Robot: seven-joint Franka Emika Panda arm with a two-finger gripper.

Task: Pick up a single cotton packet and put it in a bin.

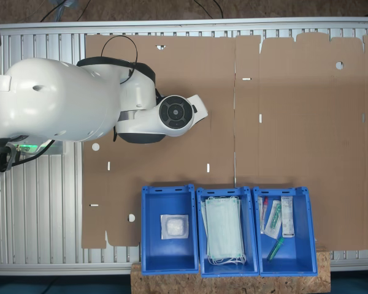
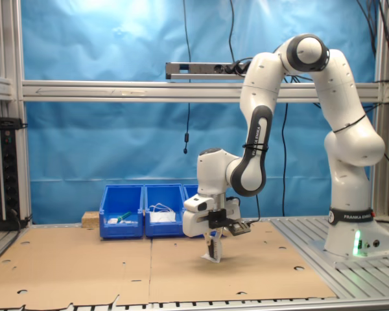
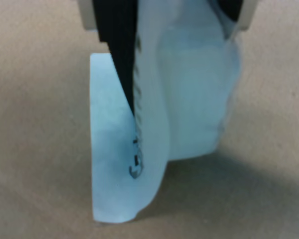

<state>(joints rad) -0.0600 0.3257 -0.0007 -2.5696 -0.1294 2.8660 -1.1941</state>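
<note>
The cotton packet (image 3: 139, 149) is hanging pinched in your closed gripper (image 2: 213, 249), lifted off the cardboard (image 2: 117, 265) so you're carrying it binward.

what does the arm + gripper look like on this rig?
The arm has glossy white rounded shells with black joint bands and round dark caps, dark lettering on the forearm and base ring, and a green light at the base. The gripper is a white block with slim black fingers; black cables run near the wrist.
</note>
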